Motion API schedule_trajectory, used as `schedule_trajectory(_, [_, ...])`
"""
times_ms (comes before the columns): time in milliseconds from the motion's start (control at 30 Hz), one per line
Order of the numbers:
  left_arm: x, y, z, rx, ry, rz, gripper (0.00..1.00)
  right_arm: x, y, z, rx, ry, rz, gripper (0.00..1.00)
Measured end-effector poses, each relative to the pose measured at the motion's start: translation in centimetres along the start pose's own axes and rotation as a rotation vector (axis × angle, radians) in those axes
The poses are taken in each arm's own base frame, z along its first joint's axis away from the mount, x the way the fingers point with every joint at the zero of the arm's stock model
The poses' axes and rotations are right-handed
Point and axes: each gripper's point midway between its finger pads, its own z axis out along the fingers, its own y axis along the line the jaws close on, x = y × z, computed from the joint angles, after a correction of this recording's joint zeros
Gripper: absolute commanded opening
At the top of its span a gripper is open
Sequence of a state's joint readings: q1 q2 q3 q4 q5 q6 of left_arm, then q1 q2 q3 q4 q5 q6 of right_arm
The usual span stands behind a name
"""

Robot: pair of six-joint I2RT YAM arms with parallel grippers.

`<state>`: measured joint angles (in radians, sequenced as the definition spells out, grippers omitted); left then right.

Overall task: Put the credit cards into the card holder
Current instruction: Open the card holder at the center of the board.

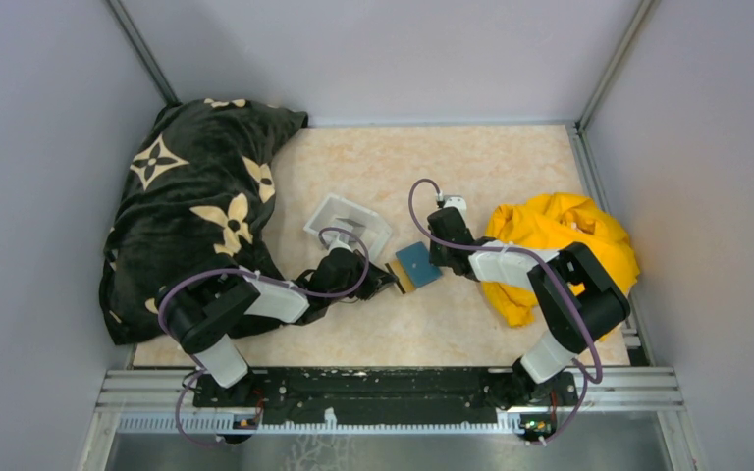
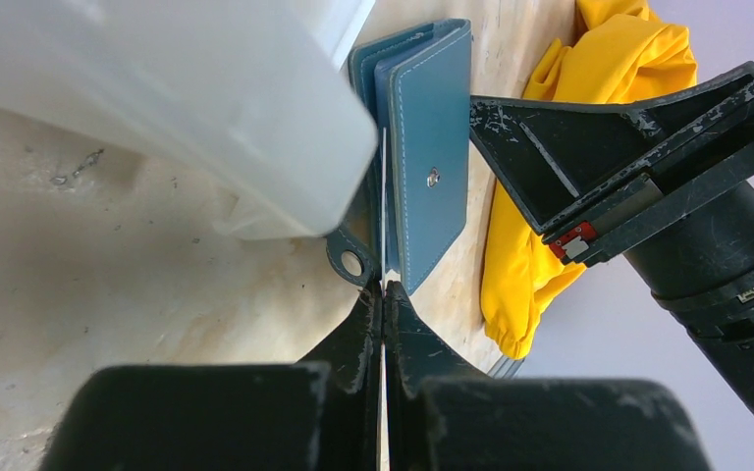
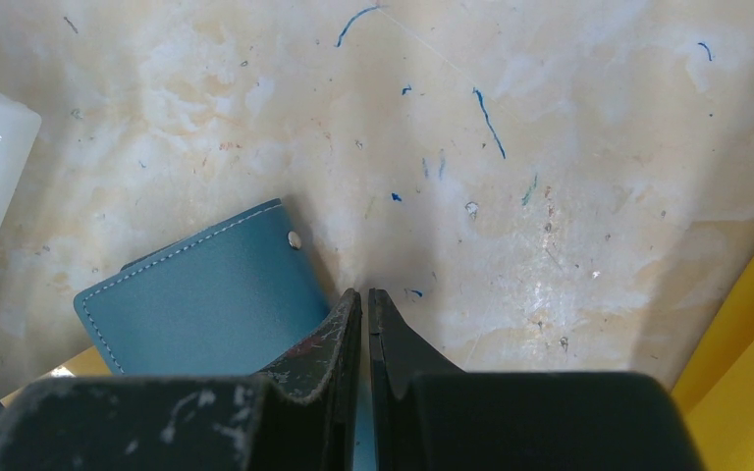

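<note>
Looking down on a pale marbled table (image 1: 403,167) walled in by grey panels. Showing a teal card holder (image 1: 418,263) sitting near the middle of the table, a little toward the near edge, between the two hands.

Reaching in from the left with the left hand (image 1: 387,279), clamping both fingers together on a thin yellow-tan credit card (image 1: 401,279). Holding that card edge-on at the left side of the card holder, seemingly tucking its far end between two teal leaves in the left wrist view.

Reaching in from the right with the right hand (image 1: 441,263), pinching almost fully together on the right edge of the card holder, leaving only a sliver of teal showing between the fingers in the right wrist view. Showing a small silver snap stud (image 3: 296,238) on the outer teal leaf.

Showing a clear-white plastic tray (image 1: 319,218) just beyond the left hand, to the far left of the card holder. Showing a black blanket (image 1: 196,206) with cream flower patterns heaped along the left side of the table. Showing a crumpled yellow cloth (image 1: 560,235) on the right side, lying against the right arm
</note>
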<state>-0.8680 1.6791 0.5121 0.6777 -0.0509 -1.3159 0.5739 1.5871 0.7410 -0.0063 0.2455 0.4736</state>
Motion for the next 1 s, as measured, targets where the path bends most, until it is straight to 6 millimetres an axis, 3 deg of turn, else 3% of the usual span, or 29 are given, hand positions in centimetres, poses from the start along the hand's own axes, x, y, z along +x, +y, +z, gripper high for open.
schedule_trajectory(1000, [-0.06,-0.66,0.91,0.020,-0.003,-0.016,0.00,0.01,0.01,0.00,-0.001,0.000,0.000,0.08])
